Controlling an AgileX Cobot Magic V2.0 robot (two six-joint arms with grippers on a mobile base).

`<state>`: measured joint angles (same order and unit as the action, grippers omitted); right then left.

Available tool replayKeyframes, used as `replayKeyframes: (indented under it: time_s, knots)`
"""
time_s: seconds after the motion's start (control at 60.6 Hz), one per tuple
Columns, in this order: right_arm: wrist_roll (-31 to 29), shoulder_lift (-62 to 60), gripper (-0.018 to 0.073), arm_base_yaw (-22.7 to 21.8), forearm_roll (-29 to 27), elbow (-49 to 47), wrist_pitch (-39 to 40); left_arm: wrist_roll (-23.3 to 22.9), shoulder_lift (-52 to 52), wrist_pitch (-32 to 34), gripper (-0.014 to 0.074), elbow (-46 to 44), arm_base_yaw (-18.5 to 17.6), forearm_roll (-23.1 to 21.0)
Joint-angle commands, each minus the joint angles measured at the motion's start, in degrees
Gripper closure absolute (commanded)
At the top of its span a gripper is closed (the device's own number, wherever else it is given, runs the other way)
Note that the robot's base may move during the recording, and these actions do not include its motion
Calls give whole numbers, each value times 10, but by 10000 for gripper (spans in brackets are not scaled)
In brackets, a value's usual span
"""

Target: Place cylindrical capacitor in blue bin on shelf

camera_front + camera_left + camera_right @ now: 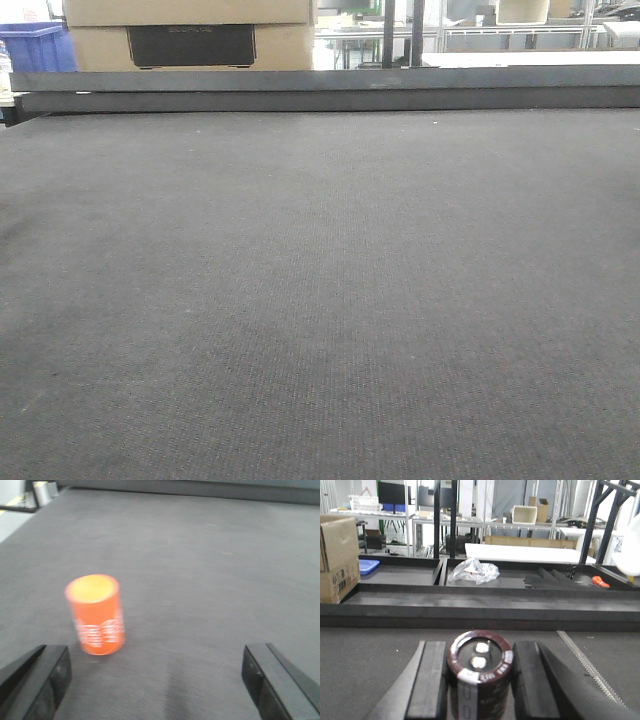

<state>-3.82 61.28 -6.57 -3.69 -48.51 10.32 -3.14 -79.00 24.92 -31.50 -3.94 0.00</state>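
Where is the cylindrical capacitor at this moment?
In the right wrist view, the cylindrical capacitor stands upright at bottom centre, held between the fingers of the right claw, with a black rail behind it.

The left gripper (157,682) has its two black, blocky fingers (37,682) spread wide, one at each lower corner of its wrist view. The right gripper (481,680) has its black, flat-faced fingers (432,677) drawn in on either side of an upright dark brown cylindrical capacitor (480,662). Both pads appear to be in contact with it, but the frame crops off the lower grip.
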Motion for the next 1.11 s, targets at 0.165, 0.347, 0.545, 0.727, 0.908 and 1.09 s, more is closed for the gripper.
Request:
replayKeyframes:
  time_s: [0.165,0.347,0.545,0.727,0.908,1.09]
  knots:
    - [-1,-13,691,-2,6,1,2,-1,-119,110,-6,-48,33,-14]
    - [-1,-13,691,-2,6,1,2,-1,-210,110,-6,-113,47,-14]
    - [-1,-13,691,-2,6,1,2,-1,-284,114,-6,-179,58,-48]
    - [-1,-13,691,-2,6,1,2,-1,-337,116,-6,-230,60,-46]
    - [-1,-13,691,-2,6,1,2,-1,-363,117,-6,-259,60,-46]
    - [-1,-13,691,-2,6,1,1,-1,-370,115,102,-273,60,-46]
